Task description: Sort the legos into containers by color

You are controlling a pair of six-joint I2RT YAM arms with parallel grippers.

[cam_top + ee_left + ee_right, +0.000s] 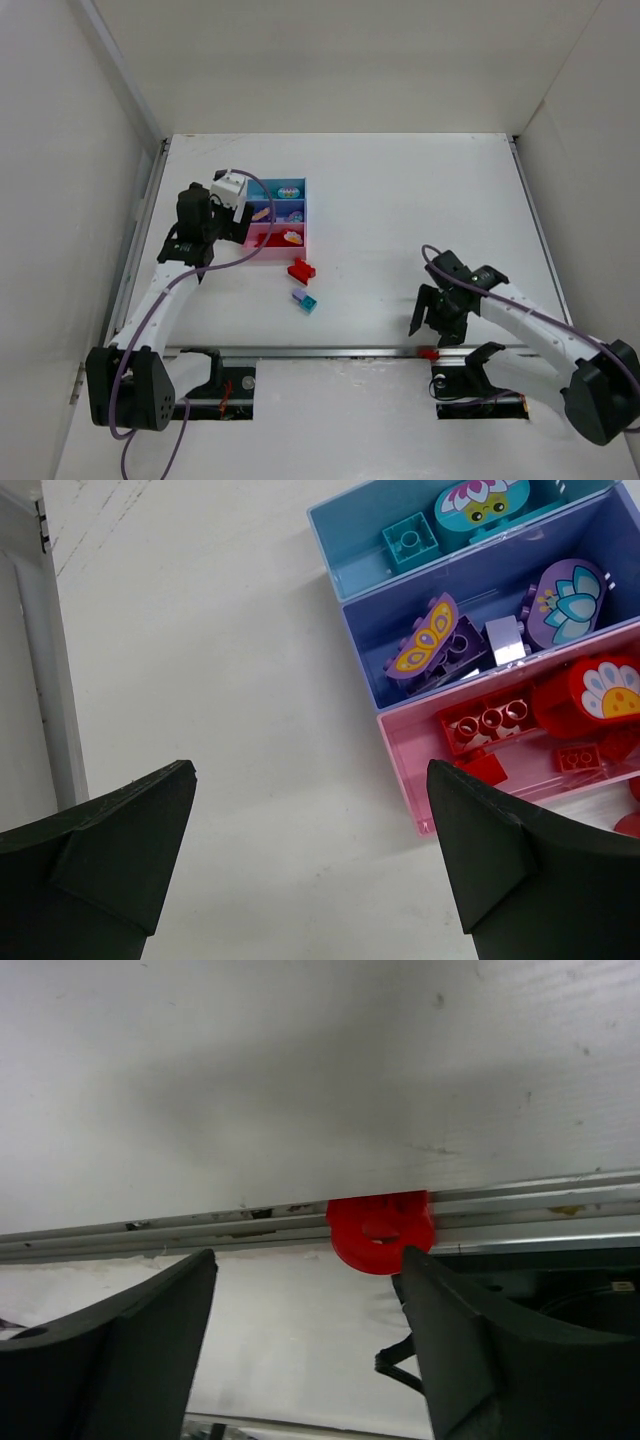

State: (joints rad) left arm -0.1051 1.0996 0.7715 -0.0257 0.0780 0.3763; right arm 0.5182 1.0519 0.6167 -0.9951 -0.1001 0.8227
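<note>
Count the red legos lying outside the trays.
2: one red brick on the table beside the pink tray, one red piece on the near-edge rail. Others may be hidden.

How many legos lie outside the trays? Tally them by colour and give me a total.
Red: 2, the red brick by the pink tray and the red piece on the near rail
Lilac: 1, the lilac brick
Teal: 1, the teal brick
Total: 4

The light blue tray [330,525], purple-blue tray [360,640] and pink tray [402,765] are smooth, glossy, slightly translucent plastic. The red bricks [490,722] and the red rounded piece [382,1232] are shiny plastic. The rail [180,1232] at the bench's near edge is brushed metal. The bench top [230,660] is matt white and faintly scuffed. The left gripper [308,780] and right gripper [305,1270] have matt black fingers.
</note>
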